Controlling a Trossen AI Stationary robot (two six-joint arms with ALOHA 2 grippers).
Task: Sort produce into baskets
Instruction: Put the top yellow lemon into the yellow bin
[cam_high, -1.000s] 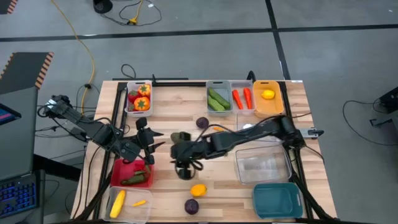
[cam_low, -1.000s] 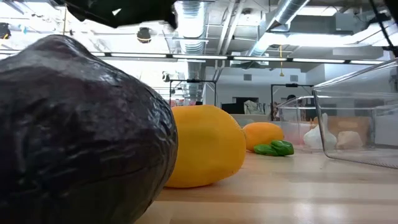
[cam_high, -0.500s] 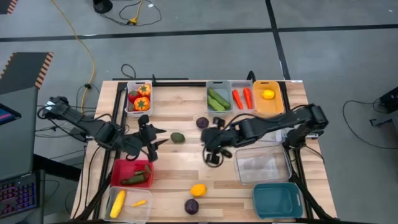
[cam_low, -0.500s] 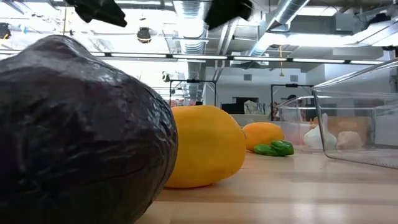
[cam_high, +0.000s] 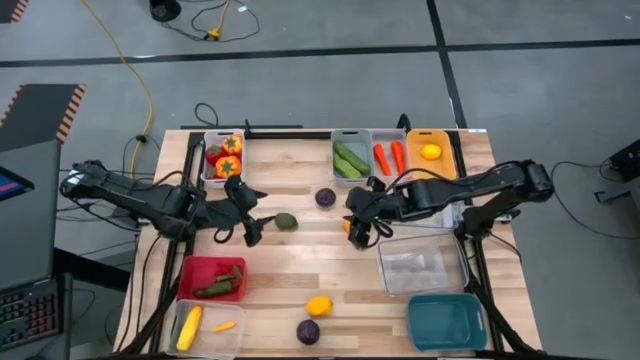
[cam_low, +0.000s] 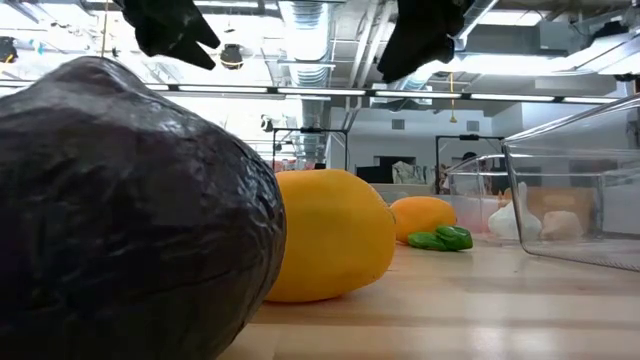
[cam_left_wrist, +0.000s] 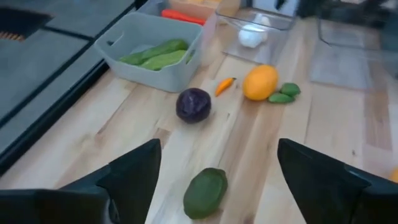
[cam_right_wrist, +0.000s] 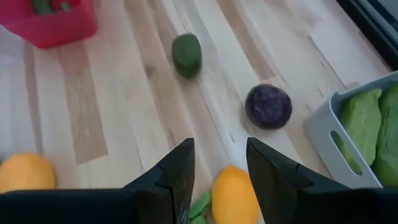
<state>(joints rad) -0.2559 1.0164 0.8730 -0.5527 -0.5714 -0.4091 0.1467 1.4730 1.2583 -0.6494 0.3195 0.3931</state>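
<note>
Table (cam_high: 290, 270): wood top, bins along far edge and near corners, loose produce mid-table

Clear bin (cam_high: 422, 265): nr right side, looks empty; teal bin (cam_high: 446, 322) just nearer the front

Red bin (cam_high: 200, 272): front left, green pieces inside; white bin (cam_high: 208, 340) below it w/ yellow corn + small orange bit

Far row: bell pepper bin (cam_high: 208, 172); grey cucumber bin (cam_high: 351, 176); carrot bin (cam_high: 391, 178); orange-yellow bin (cam_high: 430, 168) w/ lemon

Left gripper (cam_high: 247, 213): above table left of centre, fingers spread wide, nothing between them; green avocado-like piece (cam_left_wrist: 205, 191) lies on the wood just ahead of it

Right gripper (cam_high: 362, 222): mid-table, fingers part-open, no item held; orange fruit (cam_right_wrist: 235, 194) w/ small green veg beside it sits just beyond the tips, hovering not gripping

Loose rounds: purple (cam_high: 325, 197) nr cucumber bin; second purple (cam_high: 309, 331) and orange (cam_high: 318, 305) at front edge

Risks (judgement):
- rounded pieces roll if a finger nudges before closing, esp. the green one and the orange
- grippers work fairly near each other; crossing reaches to the purple round could clash
- green veg by the orange may catch a finger, giving a skewed grip and a drop short of the bin
</note>
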